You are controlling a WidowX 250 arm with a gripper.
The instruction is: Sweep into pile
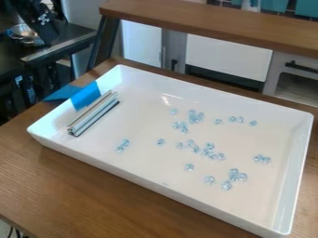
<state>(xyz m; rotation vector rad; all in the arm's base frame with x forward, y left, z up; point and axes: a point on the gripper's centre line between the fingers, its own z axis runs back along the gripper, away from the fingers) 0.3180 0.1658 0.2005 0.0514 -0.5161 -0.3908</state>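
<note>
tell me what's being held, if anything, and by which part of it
Nothing in the tray is held: the silver bar lies near one end wall, and the clear beads lie loose on its floor.

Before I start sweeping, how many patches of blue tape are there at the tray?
2: one patch inside the end wall of the white tray, beside the metal bar; another patch just outside that wall. They may join over the rim; more may be hidden.
</note>
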